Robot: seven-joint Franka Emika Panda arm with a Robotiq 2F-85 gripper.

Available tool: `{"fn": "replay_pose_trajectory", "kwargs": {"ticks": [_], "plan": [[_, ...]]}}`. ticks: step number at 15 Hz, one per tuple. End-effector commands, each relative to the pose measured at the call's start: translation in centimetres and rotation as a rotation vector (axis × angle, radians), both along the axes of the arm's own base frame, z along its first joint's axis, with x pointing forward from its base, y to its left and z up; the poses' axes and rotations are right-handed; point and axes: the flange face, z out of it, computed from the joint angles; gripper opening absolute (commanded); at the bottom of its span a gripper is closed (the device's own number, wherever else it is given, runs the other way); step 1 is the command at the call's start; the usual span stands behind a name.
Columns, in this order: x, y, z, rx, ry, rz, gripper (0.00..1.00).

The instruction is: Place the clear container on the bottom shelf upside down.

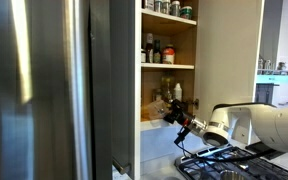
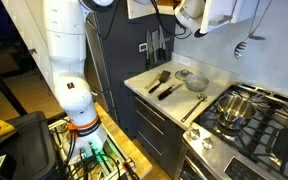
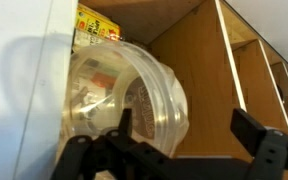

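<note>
Wrist view, from left to right: a white cabinet frame [image 3: 24,90] is seen at the left edge. Above it a yellow package label [image 3: 96,22] with red and dark print is shown, but the print is too blurred to be read. Just beside the frame the clear container [image 3: 124,95] is found, with its round rim turned toward the camera. Brown and pale shapes are seen through its wall, and no writing can be made out on it. The gripper [image 3: 182,128] is shown at the lower edge with its two dark fingers spread wide. The finger [image 3: 124,125] at the picture's left overlaps the container's lower part, but whether it is touched cannot be told. The second finger is held well apart, before the pale wooden cabinet wall [image 3: 209,70].

In an exterior view a stainless steel refrigerator [image 1: 44,80] is seen at the left, then the open cupboard. Small lidded jars [image 1: 174,8] are kept on the top board and dark sauce bottles [image 1: 156,50] on the one below; their labels are too small to be read. The gripper [image 1: 177,114] is held just above the bottom shelf [image 1: 152,123], near small bottles [image 1: 177,92]. The clear container can be made out there. At the right the white arm [image 1: 259,122] is seen above a gas stove [image 1: 234,165].
</note>
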Motion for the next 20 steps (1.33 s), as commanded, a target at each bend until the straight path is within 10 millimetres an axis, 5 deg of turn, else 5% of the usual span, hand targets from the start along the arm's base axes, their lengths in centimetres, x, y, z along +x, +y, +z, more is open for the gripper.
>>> {"fn": "replay_pose_trajectory", "kwargs": {"ticks": [1, 20], "plan": [[-0.3, -0.1, 0.2, -0.093, 0.032, -0.022, 1.00], [0.1, 0.7, 3.1, -0.483, -0.118, -0.060, 1.00]]}}
